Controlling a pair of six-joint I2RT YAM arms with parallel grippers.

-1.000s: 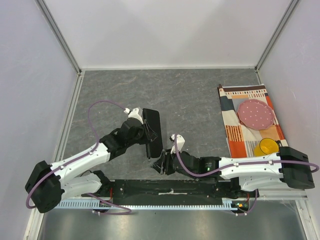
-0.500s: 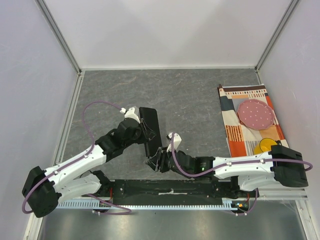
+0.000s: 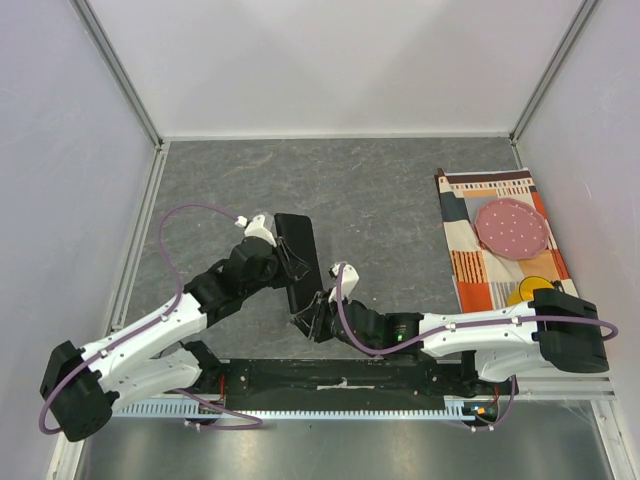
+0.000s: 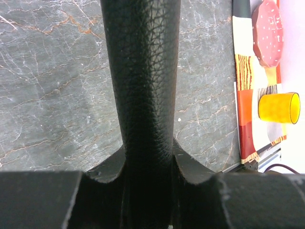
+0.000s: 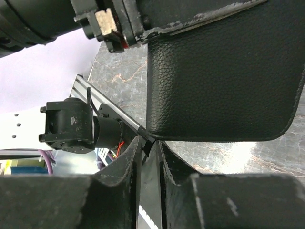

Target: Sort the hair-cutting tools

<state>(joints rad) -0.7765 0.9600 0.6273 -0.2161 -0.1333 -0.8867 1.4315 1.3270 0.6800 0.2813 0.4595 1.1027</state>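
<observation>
My left gripper [image 3: 291,263] is shut on the black leather pouch [image 3: 298,245] and holds it lengthwise over the grey table. In the left wrist view the pouch [image 4: 143,71] runs straight up from between the jaws of the left gripper [image 4: 147,191]. My right gripper [image 3: 309,322] is at the pouch's near end, still closing. The pouch's corner is [image 5: 224,71] just beyond the right gripper's fingertips. Something thin, flat and black shows there edge-on, and I cannot tell what it is. The scissors are out of view.
A patterned cloth [image 3: 497,262] lies at the right with a pink plate [image 3: 511,228] and a yellow cup [image 3: 533,292] on it, the cup partly behind my right arm. They also show in the left wrist view: cup [image 4: 279,107], plate [image 4: 269,31]. A black rail [image 3: 340,378] runs along the near edge.
My right gripper has moved left and a little forward to the pouch's near end. My left gripper has lifted the pouch slightly.
</observation>
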